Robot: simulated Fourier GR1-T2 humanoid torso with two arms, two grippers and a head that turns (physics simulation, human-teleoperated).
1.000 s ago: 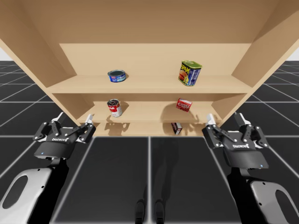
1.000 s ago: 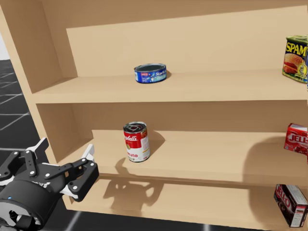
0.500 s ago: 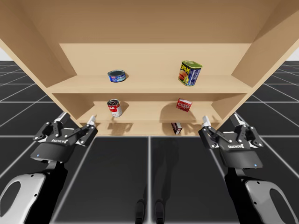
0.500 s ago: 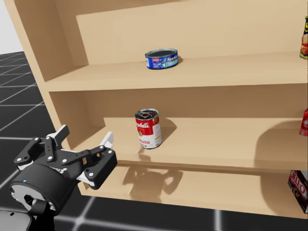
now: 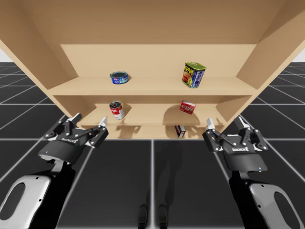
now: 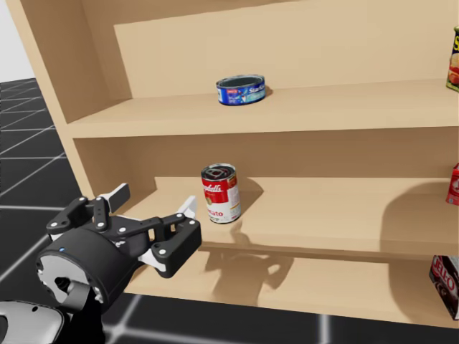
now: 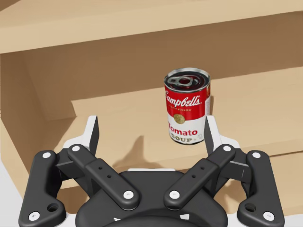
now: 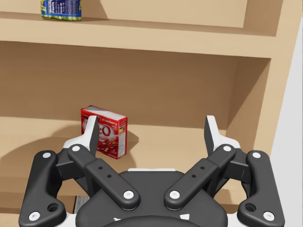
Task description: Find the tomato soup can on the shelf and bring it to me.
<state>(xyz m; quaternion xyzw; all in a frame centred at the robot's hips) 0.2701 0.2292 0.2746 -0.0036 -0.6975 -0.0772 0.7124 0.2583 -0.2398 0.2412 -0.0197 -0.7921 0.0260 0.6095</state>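
- Lately my left gripper (image 7: 151,130) has come forward and inward toward the shelf's front edge; a second ago it hung further out, by the shelf's left side. My head has also turned during that second, so the head view shifted as a whole.
- That puts the reach under way. I judge the approach about half done, with the grasp and the carry back not yet begun.
- Its fingers (image 7: 93,135) stand spread wide, holding nothing and touching nothing.
- Ahead of it and still apart, the tomato soup can (image 7: 187,106) stands upright on the middle board (image 7: 265,113), toward that board's left end. It lines up nearer one finger than the middle of the gap.
- My right gripper (image 8: 150,130) is likewise wide open and empty, short of the front edge near the shelf's right end. A red box (image 8: 105,131) sits beyond it on the same board.
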